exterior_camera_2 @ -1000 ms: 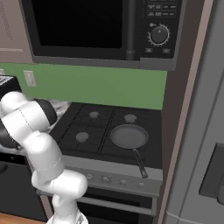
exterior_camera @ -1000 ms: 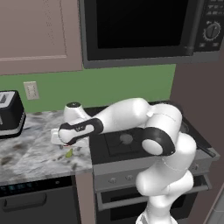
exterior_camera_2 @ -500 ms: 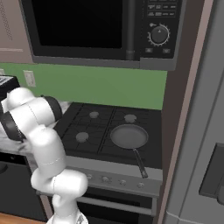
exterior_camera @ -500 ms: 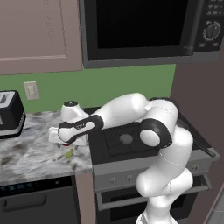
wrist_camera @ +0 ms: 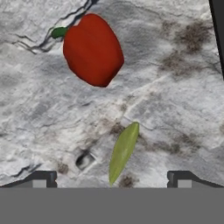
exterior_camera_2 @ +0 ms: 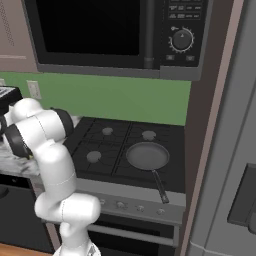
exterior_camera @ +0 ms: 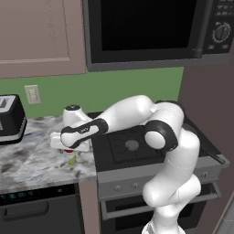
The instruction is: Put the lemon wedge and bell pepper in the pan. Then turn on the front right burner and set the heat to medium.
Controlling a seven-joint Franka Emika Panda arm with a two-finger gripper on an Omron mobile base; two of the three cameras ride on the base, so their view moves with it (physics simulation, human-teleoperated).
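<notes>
On the marble counter (wrist_camera: 175,96) lies the lemon wedge (wrist_camera: 124,151), a thin yellow-green sliver, straight below my open gripper (wrist_camera: 112,179), between its two fingertips (wrist_camera: 41,178). The red bell pepper (wrist_camera: 92,49) rests a short way beyond the wedge, stem pointing left. From the left base view my hand (exterior_camera: 68,140) hovers low over the counter left of the stove, with the lemon wedge (exterior_camera: 71,160) just under it. The grey pan (exterior_camera_2: 147,156) sits on the front right burner of the black cooktop (exterior_camera_2: 107,145), handle (exterior_camera_2: 160,185) toward the front, and it covers that burner.
A black toaster (exterior_camera: 10,119) stands at the counter's left. Stove knobs (exterior_camera_2: 120,204) line the front panel. A microwave (exterior_camera_2: 100,30) hangs above the cooktop, and a tall brown panel (exterior_camera_2: 210,125) closes the right side.
The elbow has risen and swung while the hand stayed over the lemon wedge, rising slightly from the counter. The jaws remain wide.
</notes>
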